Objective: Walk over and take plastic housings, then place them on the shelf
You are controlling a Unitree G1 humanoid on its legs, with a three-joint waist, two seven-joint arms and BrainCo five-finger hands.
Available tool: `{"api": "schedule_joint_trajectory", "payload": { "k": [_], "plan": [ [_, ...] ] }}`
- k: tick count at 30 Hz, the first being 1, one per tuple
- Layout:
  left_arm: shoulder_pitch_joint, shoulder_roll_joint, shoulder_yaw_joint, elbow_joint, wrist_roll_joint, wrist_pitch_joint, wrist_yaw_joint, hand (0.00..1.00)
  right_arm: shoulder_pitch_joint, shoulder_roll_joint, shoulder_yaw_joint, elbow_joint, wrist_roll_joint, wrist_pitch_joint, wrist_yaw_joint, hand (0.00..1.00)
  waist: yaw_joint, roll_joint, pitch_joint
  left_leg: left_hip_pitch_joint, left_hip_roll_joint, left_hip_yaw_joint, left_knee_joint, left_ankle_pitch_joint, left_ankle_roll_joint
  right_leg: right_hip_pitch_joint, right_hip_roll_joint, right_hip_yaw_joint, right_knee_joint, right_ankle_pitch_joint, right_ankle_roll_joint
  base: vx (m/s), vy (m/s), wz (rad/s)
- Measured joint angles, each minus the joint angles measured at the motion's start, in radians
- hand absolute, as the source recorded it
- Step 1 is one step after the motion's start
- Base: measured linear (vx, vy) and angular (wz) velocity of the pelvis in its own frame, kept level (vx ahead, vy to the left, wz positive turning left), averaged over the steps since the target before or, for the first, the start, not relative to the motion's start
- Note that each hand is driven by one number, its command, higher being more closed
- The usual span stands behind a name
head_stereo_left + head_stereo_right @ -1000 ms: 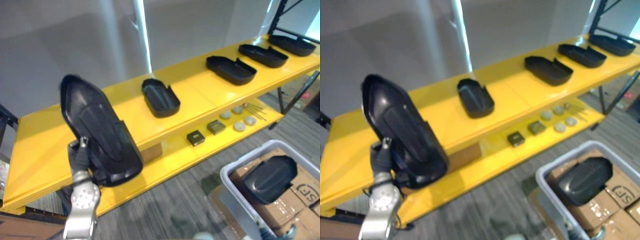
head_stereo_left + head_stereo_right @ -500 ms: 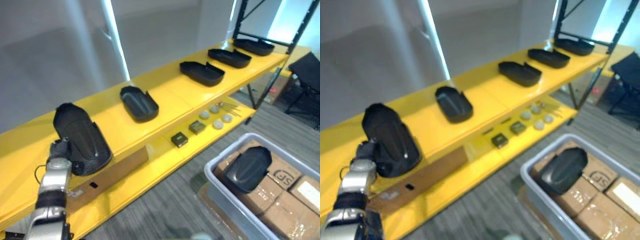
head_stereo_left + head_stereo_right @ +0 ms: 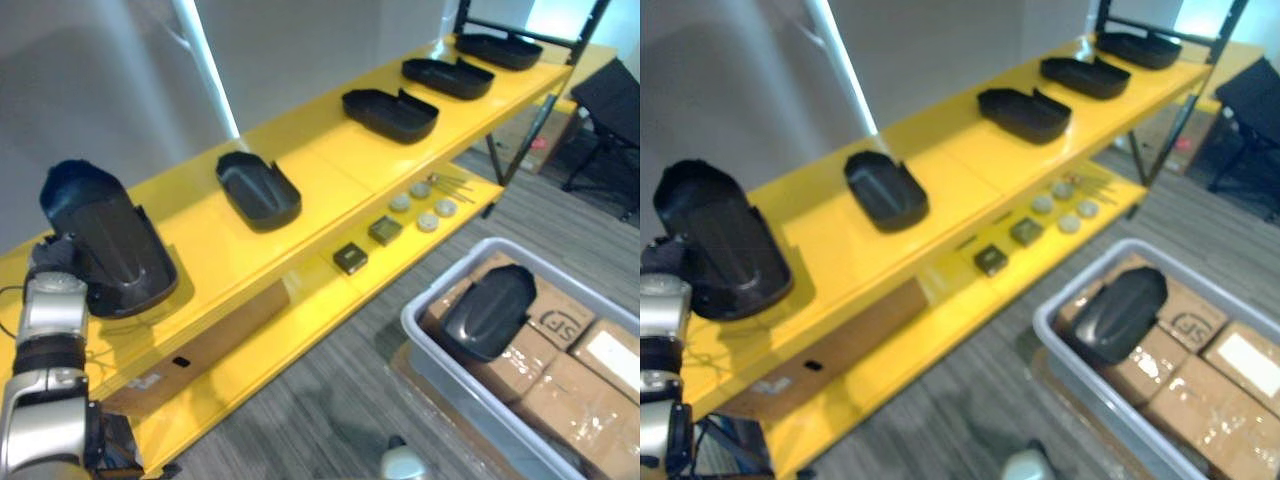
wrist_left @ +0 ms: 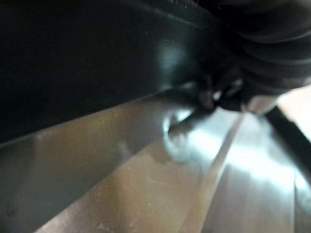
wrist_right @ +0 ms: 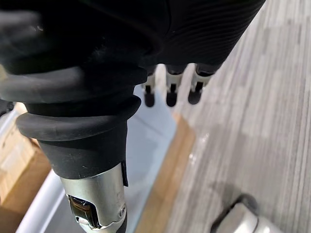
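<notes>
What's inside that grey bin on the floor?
One black plastic housing lies on brown cardboard boxes in the grey bin. Whatever sits beneath the boxes is covered.

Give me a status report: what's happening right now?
Left robot hand against housing, grip hidden. Housing at shelf left end. Right robot hand open, empty. Other housings further along, apart.
</notes>
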Motion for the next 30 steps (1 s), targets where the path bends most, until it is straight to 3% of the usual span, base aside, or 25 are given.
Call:
{"api": "schedule_joint_trajectory", "payload": {
  "k": [11, 24, 25, 30],
  "plan": [
    [-0.013, 0.0, -0.03, 0.014, 0.003, 0.005, 0.007, 1.0, -0.017, -0.005, 0.052, -0.045, 0.014, 0.003, 0.034, 0.0, -0.012, -0.006, 0.098, -0.06, 0.019, -0.016, 0.095, -0.038, 0.005, -0.019, 0.001, 0.003, 0.011, 0.003, -0.004, -0.02, -0.008, 0.01],
    [0.006, -0.001, 0.001, 0.007, -0.066, 0.001, 0.073, 1.0, -0.022, -0.024, 0.068, -0.08, 0.014, 0.003, 0.07, 0.0, -0.016, 0.001, 0.149, -0.113, 0.054, -0.012, 0.191, -0.083, 0.003, -0.045, 0.017, 0.01, 0.029, 0.002, -0.008, -0.01, -0.009, -0.02],
    [0.006, -0.001, 0.01, -0.011, -0.066, -0.001, 0.079, 0.0, -0.023, -0.03, 0.068, -0.098, 0.014, 0.003, 0.07, 0.0, -0.014, 0.001, 0.152, -0.132, 0.055, -0.013, 0.198, -0.083, 0.003, -0.064, 0.017, 0.011, 0.038, 0.001, -0.008, 0.0, 0.0, 0.0],
    [0.006, -0.013, 0.008, -0.021, -0.097, -0.016, 0.117, 0.0, -0.023, -0.044, 0.068, -0.12, 0.014, 0.017, 0.073, 0.0, -0.013, -0.001, 0.164, -0.142, 0.058, -0.013, 0.213, -0.089, 0.005, -0.068, 0.017, 0.012, 0.039, 0.002, -0.008, 0.0, 0.0, 0.0]
  ]
}}
